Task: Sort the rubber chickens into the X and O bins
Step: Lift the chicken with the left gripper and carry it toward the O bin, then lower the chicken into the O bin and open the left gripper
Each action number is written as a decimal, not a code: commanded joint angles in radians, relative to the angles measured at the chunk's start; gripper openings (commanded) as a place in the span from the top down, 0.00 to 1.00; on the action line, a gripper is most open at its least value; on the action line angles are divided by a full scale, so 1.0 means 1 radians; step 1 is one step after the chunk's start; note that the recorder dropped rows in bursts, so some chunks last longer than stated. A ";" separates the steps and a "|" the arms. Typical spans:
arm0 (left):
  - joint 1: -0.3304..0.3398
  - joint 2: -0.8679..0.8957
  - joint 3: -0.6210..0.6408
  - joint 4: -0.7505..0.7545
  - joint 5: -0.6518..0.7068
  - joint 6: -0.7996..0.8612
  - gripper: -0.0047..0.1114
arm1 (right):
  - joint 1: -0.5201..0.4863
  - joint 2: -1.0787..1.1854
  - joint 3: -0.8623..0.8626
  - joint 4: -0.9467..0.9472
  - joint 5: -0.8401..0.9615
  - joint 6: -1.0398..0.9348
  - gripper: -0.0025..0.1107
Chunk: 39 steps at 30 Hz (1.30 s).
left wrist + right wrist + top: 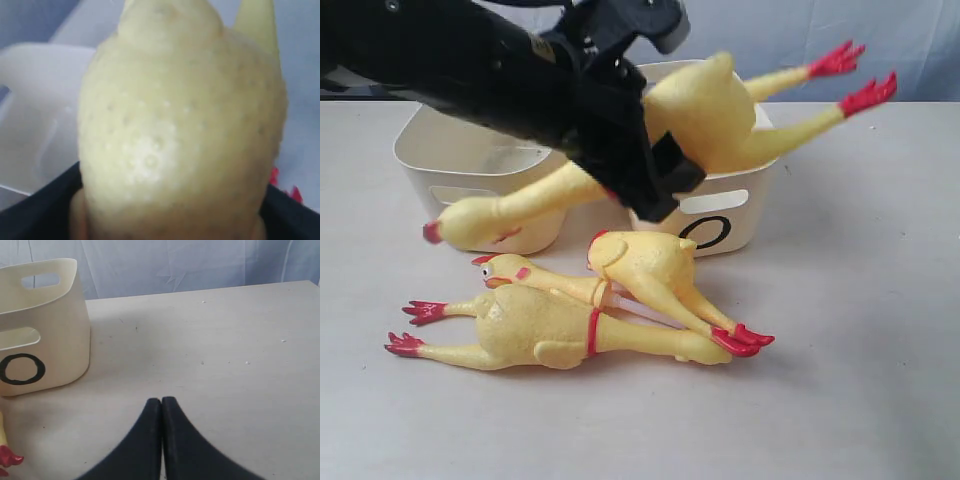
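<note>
Black O [705,232] on the cream bin [755,215]

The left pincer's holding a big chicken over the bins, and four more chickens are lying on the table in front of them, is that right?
No, three lie on the table, not four. The exterior view shows a banded chicken, a small chicken and a third chicken in front of the bins. The left pincer does hold a big chicken over them.
</note>
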 commanded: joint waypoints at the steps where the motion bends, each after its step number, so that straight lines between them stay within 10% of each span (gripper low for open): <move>1: 0.002 -0.051 -0.010 0.006 -0.288 0.063 0.96 | 0.003 -0.003 0.002 -0.001 -0.010 -0.002 0.98; 9: -0.035 -0.029 -0.010 0.016 -0.873 -0.271 0.96 | 0.003 -0.003 0.002 -0.001 -0.010 -0.002 0.98; 16: 0.046 0.158 -0.010 0.614 -1.222 -0.892 0.96 | 0.003 -0.003 0.002 -0.001 -0.010 -0.002 0.98; 26: 0.124 0.364 -0.010 0.412 -1.418 -1.156 0.93 | 0.003 -0.003 0.002 -0.001 -0.012 -0.002 0.98; 34: 0.189 0.388 -0.030 0.567 -1.418 -1.149 0.33 | 0.003 -0.003 0.002 -0.001 -0.012 -0.002 0.98; 39: 0.195 0.373 -0.034 0.553 -1.445 -1.146 0.21 | 0.003 -0.003 0.002 -0.001 -0.010 -0.002 0.98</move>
